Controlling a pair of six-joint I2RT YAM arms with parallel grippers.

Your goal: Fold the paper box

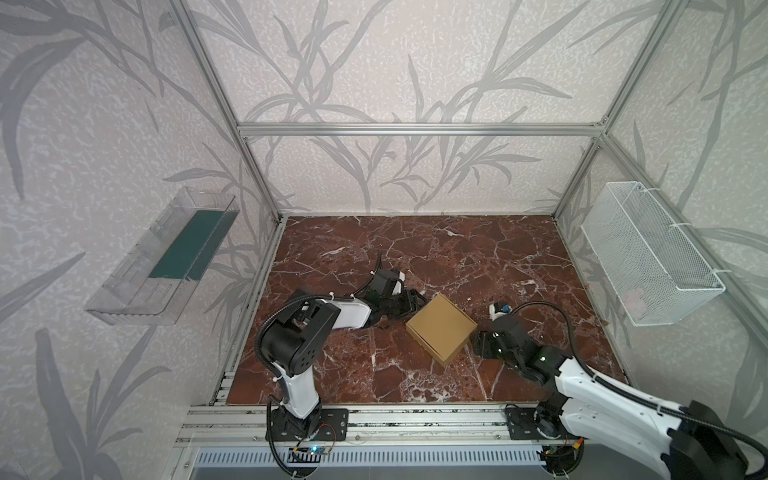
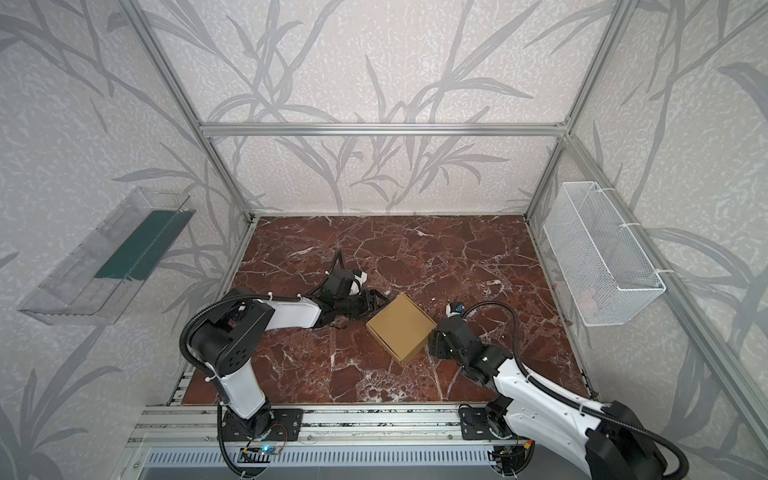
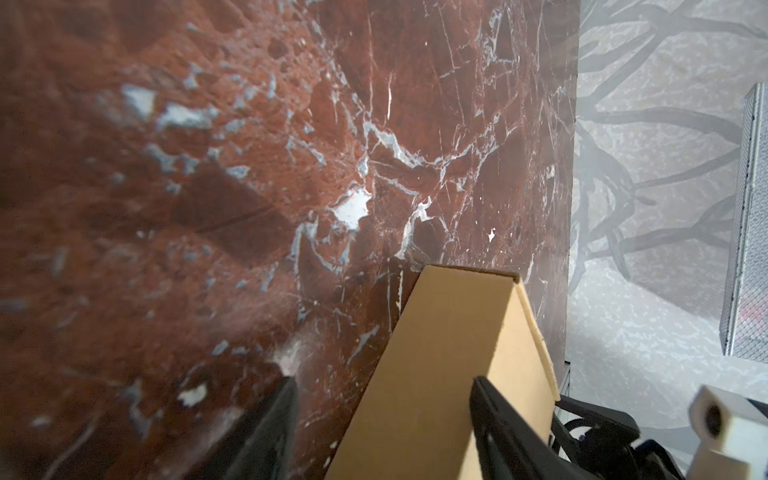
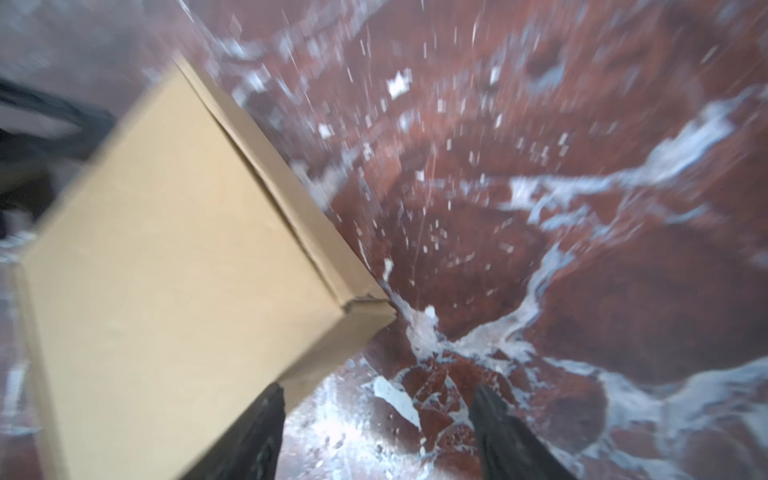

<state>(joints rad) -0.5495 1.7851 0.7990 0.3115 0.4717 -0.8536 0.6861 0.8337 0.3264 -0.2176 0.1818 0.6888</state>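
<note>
Right gripper [image 4: 379, 392] and left gripper [image 3: 384, 382] both sit with jaws apart, flanking the paper box [image 1: 441, 329], likely light, stiff yet crushable cardboard, best pinched along a side wall.

the table [image 1: 457, 257] is dark red stone with white cracks all over. on the left wall hangs a clear plastic tray [image 1: 120, 291], and a dark green sheet [image 1: 189, 245] lies inside it. on the right wall hangs a white wire basket [image 1: 648, 249]. the walls [image 1: 374, 62] have grey leaves on them. shiny metal bars [image 1: 415, 129] make a frame around the table.
</note>
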